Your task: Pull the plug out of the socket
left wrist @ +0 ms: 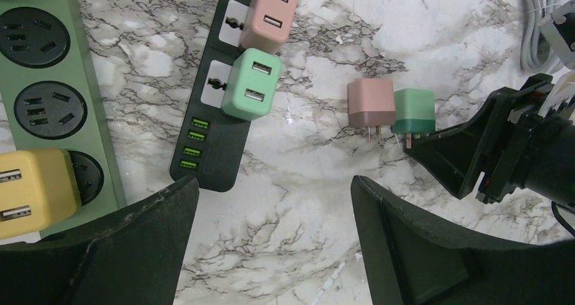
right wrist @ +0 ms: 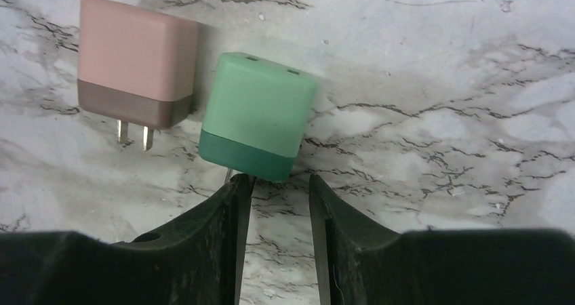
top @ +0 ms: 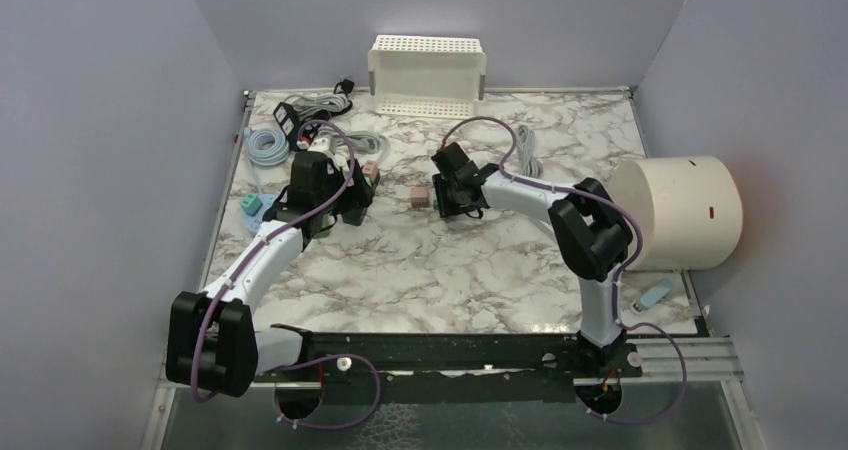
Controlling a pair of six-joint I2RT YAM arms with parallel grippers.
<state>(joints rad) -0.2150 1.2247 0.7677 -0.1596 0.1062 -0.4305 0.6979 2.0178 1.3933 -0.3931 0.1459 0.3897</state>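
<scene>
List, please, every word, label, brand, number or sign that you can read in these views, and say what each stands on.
No text can be read in any view.
Loose pink charger and loose green charger: plain faces, no print.
Black power strip and green power strip: no lettering visible.
White cylinder: one small red mark, too small to read.

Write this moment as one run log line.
left jaws: open, empty; right jaws: open, by loose green plug; loose pink plug: beside it; black strip: seated pink plug, seated green plug
</scene>
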